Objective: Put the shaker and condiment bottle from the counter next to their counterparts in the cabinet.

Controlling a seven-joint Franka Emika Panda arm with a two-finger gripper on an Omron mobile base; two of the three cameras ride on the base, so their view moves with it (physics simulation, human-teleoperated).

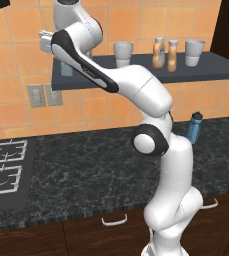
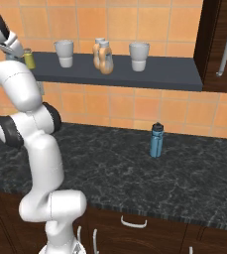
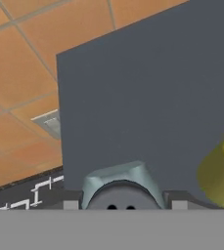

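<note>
gripper (image 3: 121, 207) clenching the shaker (image 3: 121, 188) at frame bottom, hanging over the dark cabinet (image 3: 147, 97) shelf, orange tiles (image 3: 20, 73) showing upper left.

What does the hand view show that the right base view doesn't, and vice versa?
Hand view: the blue-grey shaker close up, with the holes in its cap. Right base view: the blue bottle on the counter, two cups and two orange bottles. Both: the shelf, the yellow-green shaker on it, orange tiles.
</note>
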